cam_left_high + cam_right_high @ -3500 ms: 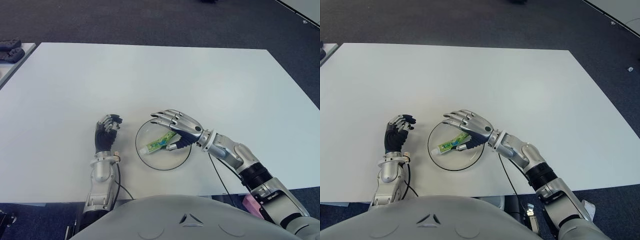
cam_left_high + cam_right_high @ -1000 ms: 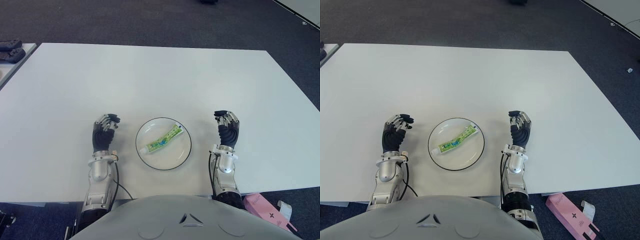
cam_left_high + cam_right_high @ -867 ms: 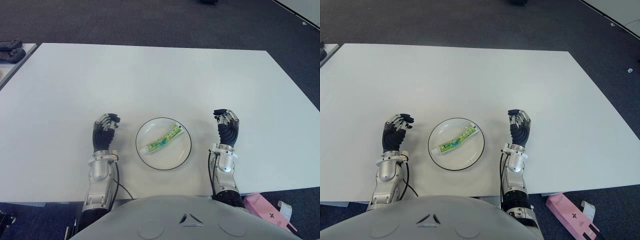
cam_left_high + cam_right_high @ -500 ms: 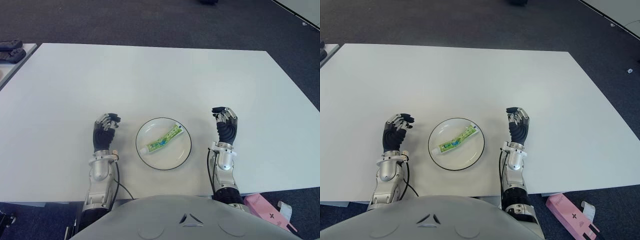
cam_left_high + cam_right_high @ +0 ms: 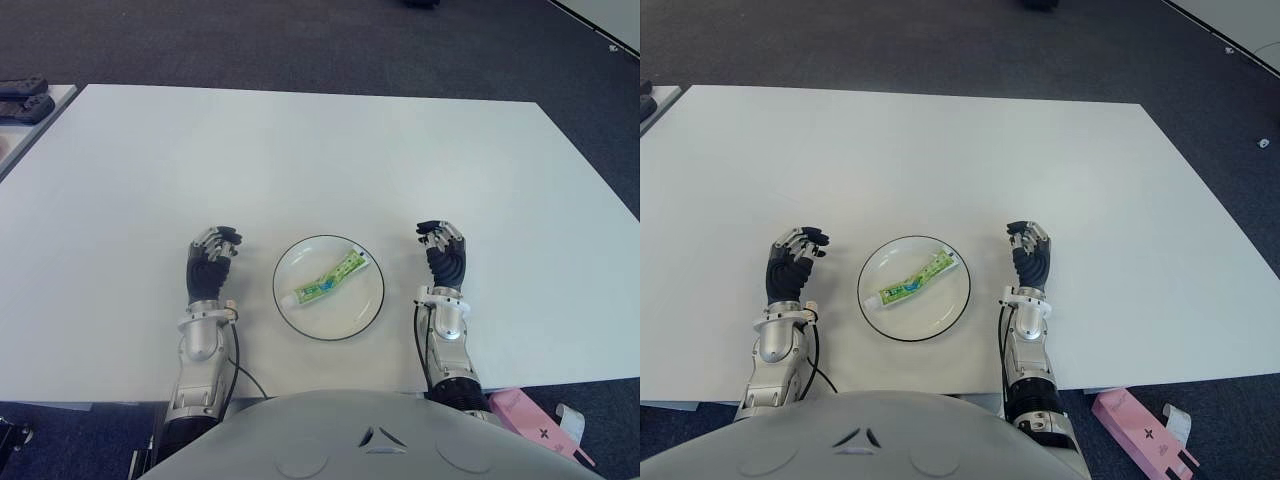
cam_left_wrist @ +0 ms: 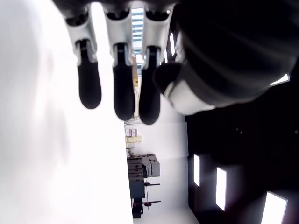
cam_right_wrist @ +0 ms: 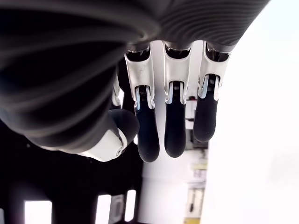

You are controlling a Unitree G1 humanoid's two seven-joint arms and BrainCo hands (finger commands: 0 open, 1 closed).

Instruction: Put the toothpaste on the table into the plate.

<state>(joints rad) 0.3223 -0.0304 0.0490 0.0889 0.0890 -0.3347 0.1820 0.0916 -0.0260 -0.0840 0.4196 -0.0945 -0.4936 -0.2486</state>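
Observation:
A green and white toothpaste tube (image 5: 328,279) lies slantwise inside the round white plate (image 5: 345,312) with a dark rim, near the table's front edge. My right hand (image 5: 441,247) stands just right of the plate, a short gap away, palm side toward it, fingers relaxed and holding nothing. Its wrist view shows the fingers (image 7: 169,126) loosely bent with only air between them and the thumb. My left hand (image 5: 214,252) shows left of the plate, idle, its fingers (image 6: 119,88) relaxed and empty too.
The white table (image 5: 300,140) stretches wide beyond the plate. A pink box (image 5: 530,410) lies on the dark carpet at the front right. Black objects (image 5: 20,95) sit on a second surface at the far left.
The right hand let go of the toothpaste in the plate and drew back to the plate's right side. Over the last second it drifted slightly toward the plate.

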